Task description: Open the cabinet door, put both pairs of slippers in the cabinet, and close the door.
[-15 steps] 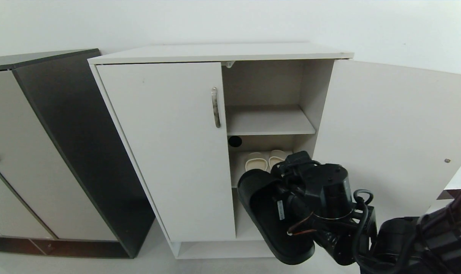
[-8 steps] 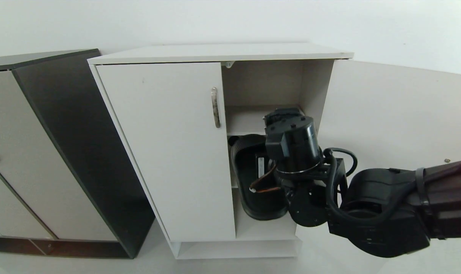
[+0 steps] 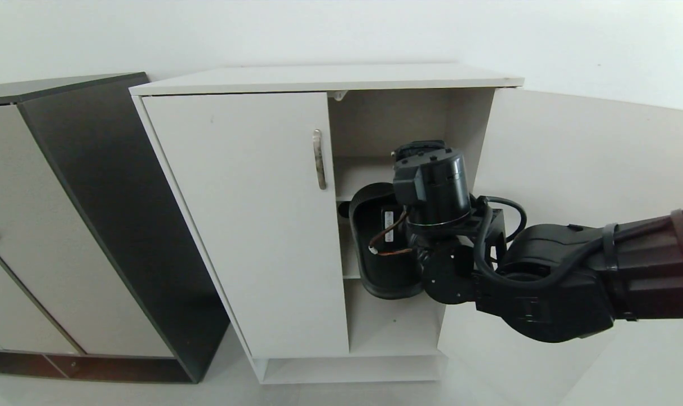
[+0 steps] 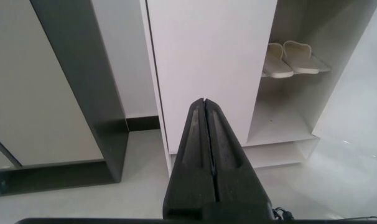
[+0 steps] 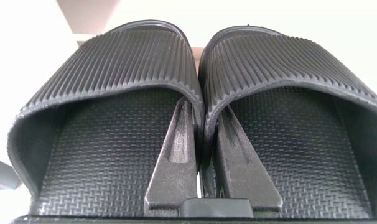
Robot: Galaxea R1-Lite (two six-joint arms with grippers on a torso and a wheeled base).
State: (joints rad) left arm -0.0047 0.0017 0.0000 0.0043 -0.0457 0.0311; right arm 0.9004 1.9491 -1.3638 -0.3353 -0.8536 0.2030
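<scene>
The right gripper (image 5: 204, 116) pinches the black slippers (image 3: 384, 248) together at the open cabinet (image 3: 319, 79), blocking what's inside. White slippers (image 4: 294, 58) sit inside. A dark cabinet (image 3: 110, 197) stands beside. The left gripper (image 4: 204, 104) has its jaws pressed together.

We note a matt white laminate cabinet (image 3: 245, 225), a shiny metal bar handle (image 3: 319, 159), and black rubbery slippers (image 5: 145, 74) with ribbed straps and pebbled footbeds.

Black slippers (image 3: 382, 248) upright; cabinet door (image 3: 572, 169) open
</scene>
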